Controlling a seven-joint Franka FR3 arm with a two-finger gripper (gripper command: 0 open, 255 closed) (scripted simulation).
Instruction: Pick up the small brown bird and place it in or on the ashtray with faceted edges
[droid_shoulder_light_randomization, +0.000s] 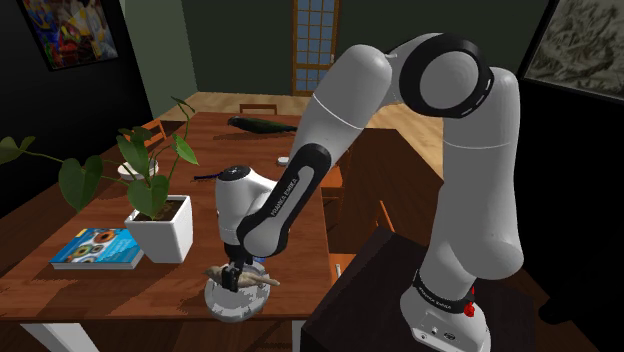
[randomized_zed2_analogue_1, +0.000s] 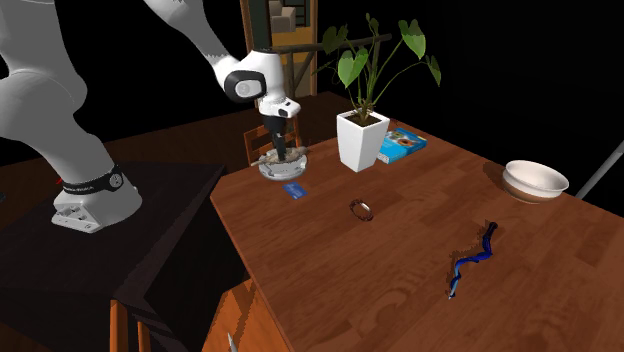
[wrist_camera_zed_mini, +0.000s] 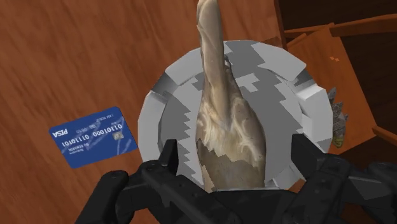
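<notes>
Spread black gripper (wrist_camera_zed_mini: 235, 143) hung close over the brown bird (wrist_camera_zed_mini: 226, 127), which we found already lying in the grey faceted ashtray (wrist_camera_zed_mini: 149, 121), its long axis running out between the untouching jaws and past the rim, a blue card (wrist_camera_zed_mini: 93, 136) just beside, nothing in the way.

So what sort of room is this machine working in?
Most likely a dining room in a house: a long wooden table with chairs drawn up to it, a potted plant and a bowl on top, and framed pictures on the dark walls.
</notes>
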